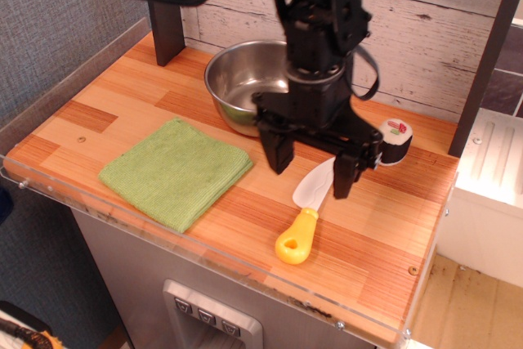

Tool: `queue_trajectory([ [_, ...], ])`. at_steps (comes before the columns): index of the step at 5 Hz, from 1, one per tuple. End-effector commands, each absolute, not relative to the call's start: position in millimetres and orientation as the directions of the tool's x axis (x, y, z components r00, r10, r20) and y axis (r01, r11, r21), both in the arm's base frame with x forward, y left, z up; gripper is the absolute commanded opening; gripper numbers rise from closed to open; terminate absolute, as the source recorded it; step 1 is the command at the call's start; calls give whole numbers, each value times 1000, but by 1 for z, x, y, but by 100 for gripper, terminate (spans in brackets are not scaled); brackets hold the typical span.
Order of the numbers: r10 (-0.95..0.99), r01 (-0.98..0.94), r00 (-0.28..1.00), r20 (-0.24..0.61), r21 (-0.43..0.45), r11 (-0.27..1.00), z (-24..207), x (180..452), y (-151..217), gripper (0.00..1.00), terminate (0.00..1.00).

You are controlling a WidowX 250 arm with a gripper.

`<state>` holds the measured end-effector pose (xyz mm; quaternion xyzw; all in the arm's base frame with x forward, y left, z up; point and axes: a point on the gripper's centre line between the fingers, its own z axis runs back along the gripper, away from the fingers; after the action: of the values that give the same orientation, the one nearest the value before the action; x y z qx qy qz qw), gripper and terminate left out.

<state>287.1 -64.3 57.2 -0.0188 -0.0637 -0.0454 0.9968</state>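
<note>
My black gripper [310,167] hangs open above the wooden tabletop [122,104], with nothing between its fingers. Just below and between the fingers lies a toy knife [304,217] with a white blade and a yellow handle, its handle end pointing toward the front edge. The right finger [345,173] stands next to the blade's tip. A steel bowl [237,79] sits behind the gripper, partly hidden by the arm. A sushi roll toy [394,141] stands to the right, close to the gripper's right side.
A green cloth [176,171] lies flat at the front left. A dark post [162,7] rises at the back left and another at the right edge. A clear plastic rim [204,257] runs along the table's front.
</note>
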Motion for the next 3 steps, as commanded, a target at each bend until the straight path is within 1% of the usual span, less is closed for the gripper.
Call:
queue_trajectory([
  [1, -96, 108, 976, 195, -48, 993, 55, 331, -83, 100, 0],
  [3, -91, 106, 971, 223, -59, 993, 52, 359, -100, 100, 0],
])
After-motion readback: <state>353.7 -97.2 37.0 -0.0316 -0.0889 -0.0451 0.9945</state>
